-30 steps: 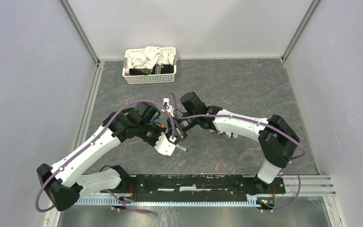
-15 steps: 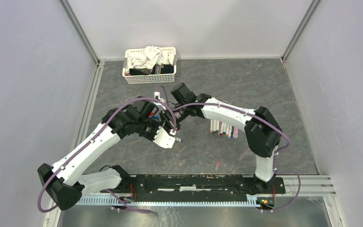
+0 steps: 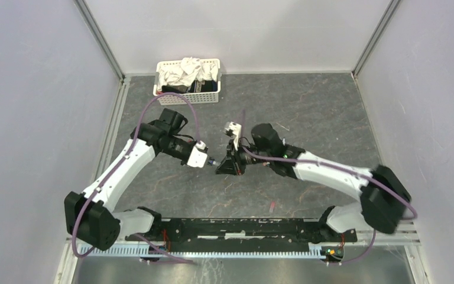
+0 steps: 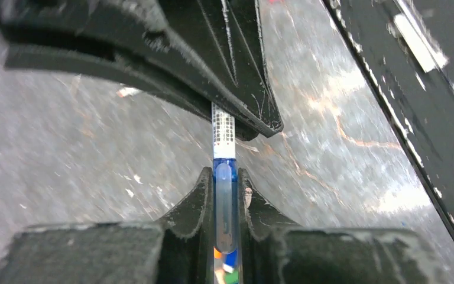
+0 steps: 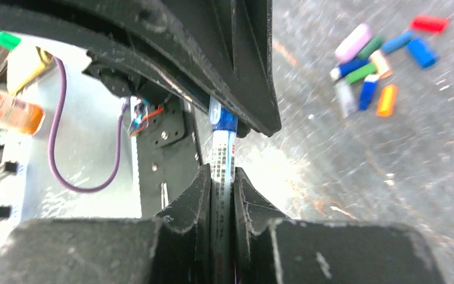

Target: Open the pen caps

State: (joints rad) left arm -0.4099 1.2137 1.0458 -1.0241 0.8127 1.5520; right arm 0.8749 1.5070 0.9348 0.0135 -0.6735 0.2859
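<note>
One pen hangs above the table between my two grippers. My left gripper point(image 3: 208, 160) point(image 4: 225, 177) is shut on its blue pen cap point(image 4: 225, 204). The white printed barrel point(image 4: 223, 125) runs straight on into the right gripper's fingers. My right gripper point(image 3: 221, 168) point(image 5: 221, 175) is shut on that barrel point(image 5: 221, 158). The blue cap point(image 5: 223, 120) sits on the barrel's end inside the left fingers, with no gap showing. Several other pens with coloured caps point(image 5: 371, 66) lie in a cluster on the table; in the top view my right arm hides them.
A white basket of cloths point(image 3: 171, 96) stands at the back left. The black base rail point(image 3: 242, 228) runs along the near edge, with a small pink scrap point(image 3: 272, 206) just before it. Grey walls close in both sides.
Both grippers, joined on the pen, have drifted away from the near edge. The right arm's elbow swung out right and now covers the pens on the table; the left arm drew back.
</note>
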